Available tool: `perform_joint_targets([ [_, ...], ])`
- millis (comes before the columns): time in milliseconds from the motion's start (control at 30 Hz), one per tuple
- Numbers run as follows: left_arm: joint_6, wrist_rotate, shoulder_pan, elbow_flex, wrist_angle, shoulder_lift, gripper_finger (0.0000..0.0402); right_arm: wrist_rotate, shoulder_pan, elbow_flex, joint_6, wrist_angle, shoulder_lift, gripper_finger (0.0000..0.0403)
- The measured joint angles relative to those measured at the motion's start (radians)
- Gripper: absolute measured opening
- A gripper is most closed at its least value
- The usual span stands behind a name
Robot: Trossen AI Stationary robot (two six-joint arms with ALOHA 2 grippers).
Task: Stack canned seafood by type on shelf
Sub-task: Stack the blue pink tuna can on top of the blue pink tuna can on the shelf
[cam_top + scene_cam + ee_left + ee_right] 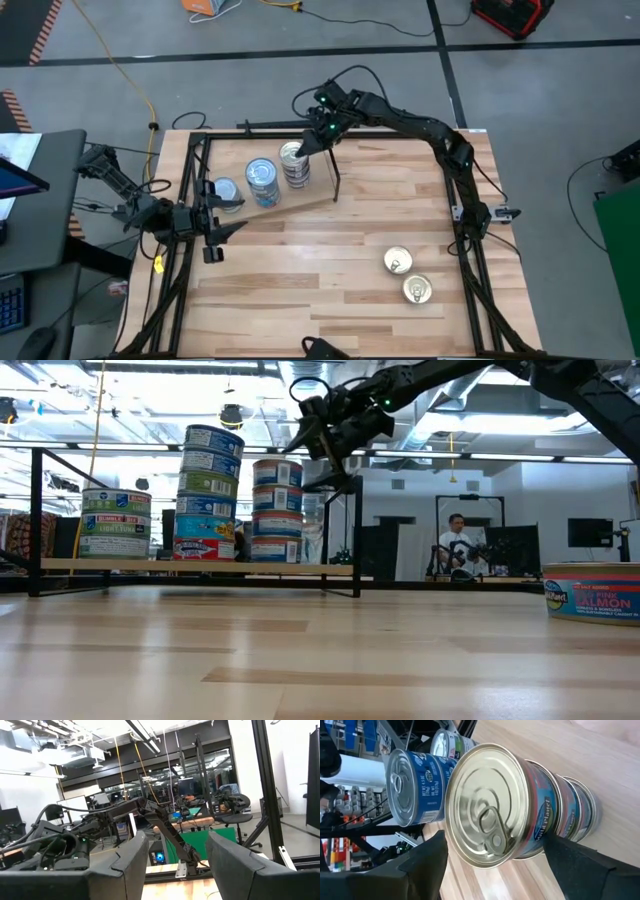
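On the shelf at the table's far left stand three stacks of canned seafood: a low one, a tall one and a third with a silver pull-tab lid on top. My right gripper hovers open just above and beside that third stack. In the right wrist view one finger shows on each side of its top tin, clear of it. My left gripper waits open and holding nothing at the table's left edge.
Two loose tins lie on the tabletop near the right front; one of them, a salmon tin, also shows in the low view. A thin black rod stands upright at the shelf's right end, close to my right gripper. A person sits in the room beyond.
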Motion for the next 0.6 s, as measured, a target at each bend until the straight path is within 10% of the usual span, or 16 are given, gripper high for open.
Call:
perform_joint_targets([
  [600, 0.0, 0.0, 0.0, 0.0, -0.001, 0.0, 0.019, 0.033, -0.025, 0.059, -0.099, -0.173, -0.008, 0.0346],
])
